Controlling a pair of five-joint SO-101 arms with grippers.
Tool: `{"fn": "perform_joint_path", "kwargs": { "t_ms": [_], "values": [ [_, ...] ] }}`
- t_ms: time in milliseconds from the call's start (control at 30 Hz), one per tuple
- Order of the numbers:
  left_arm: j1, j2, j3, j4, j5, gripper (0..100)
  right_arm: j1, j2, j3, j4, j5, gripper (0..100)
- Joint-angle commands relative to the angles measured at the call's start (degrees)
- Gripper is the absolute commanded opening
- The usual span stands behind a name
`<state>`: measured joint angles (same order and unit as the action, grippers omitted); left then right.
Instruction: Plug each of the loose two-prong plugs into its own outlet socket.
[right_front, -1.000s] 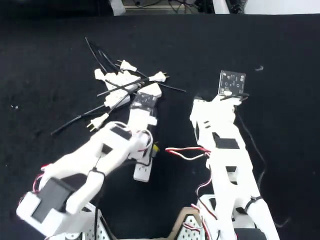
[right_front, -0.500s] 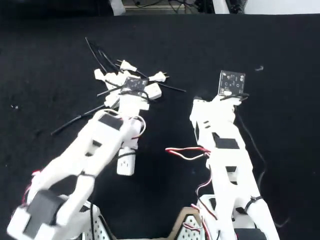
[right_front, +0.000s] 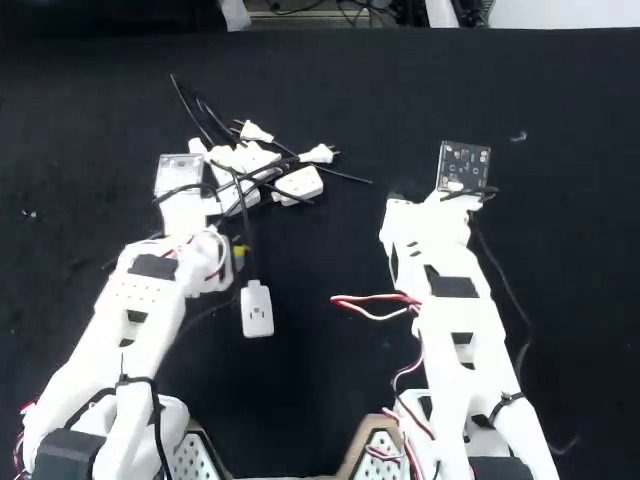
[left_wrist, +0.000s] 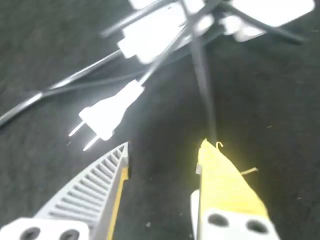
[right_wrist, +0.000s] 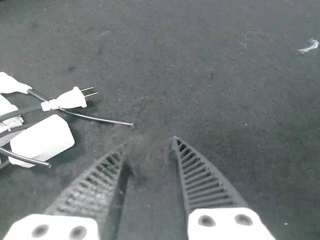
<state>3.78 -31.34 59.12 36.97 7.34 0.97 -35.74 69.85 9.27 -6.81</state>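
One plug (left_wrist: 104, 116) lies on the mat (left_wrist: 280, 100) just ahead of my left gripper (left_wrist: 162, 148), jaws apart. It looks light, hard, likely slick, so I'd pinch its flat body behind the prongs (left_wrist: 76, 131) — not the limp cord (left_wrist: 167, 55). Right gripper (right_wrist: 150, 142) gapes too.

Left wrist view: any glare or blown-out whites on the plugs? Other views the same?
Left wrist view: the two-prong plug and the white blocks behind it wash out to flat white, with the prongs glinting. High view: the lone outlet socket reads bright on the black cloth, with no visible shadow. Right wrist view: even light, faint shadow beside the open jaws.
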Motion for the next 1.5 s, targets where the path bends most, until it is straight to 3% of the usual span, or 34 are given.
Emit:
{"fn": "perform_joint_path", "kwargs": {
  "t_ms": [0, 200, 333, 500, 700, 867, 1033, 1133, 1267, 1333, 1467],
  "values": [
    [-0.57, -1.58, -6.90, 8.18, -3.87, 23, -0.88, -0.22, -1.54, -1.41, -0.18, 11.7],
    [13.14, -1.58, -12.35, 20.04, -3.16, 23, -0.88, -0.22, -1.54, -1.41, -0.18, 11.7],
    [17.19, -1.14, -10.59, 18.73, 6.86, 23, -0.88, -0.13, -1.54, -1.41, -0.18, 11.7],
    [16.92, -0.97, -3.74, 13.01, 13.71, 25, -0.88, -0.13, -1.54, -1.41, -0.18, 11.7],
    [17.01, -0.79, 0.22, 12.04, 8.35, 25, -1.05, -0.13, -1.54, -1.41, -0.18, 11.7],
    [16.66, 2.55, -0.75, 10.20, 8.53, 25, -3.34, -0.13, -1.10, -1.49, -0.18, 11.7],
    [11.30, 11.96, -3.74, 6.24, 6.95, 25, -3.43, -0.13, -1.01, -1.49, -0.18, 11.7],
    [7.08, 14.15, -9.45, 10.81, 3.52, 20, -3.43, -0.13, -1.01, -1.49, -0.18, 11.7],
    [3.47, 14.15, -17.01, 19.78, 3.25, 2, -3.52, -0.13, -1.10, -1.49, -0.18, 11.7],
    [2.59, 14.15, -18.24, 21.63, 3.69, 6, -3.52, -0.13, -1.01, -1.49, -0.18, 11.7],
    [3.03, 14.77, -18.24, 20.66, 8.18, 3, -3.52, -0.13, -1.01, -1.49, -0.18, 11.7]
  ]
}}
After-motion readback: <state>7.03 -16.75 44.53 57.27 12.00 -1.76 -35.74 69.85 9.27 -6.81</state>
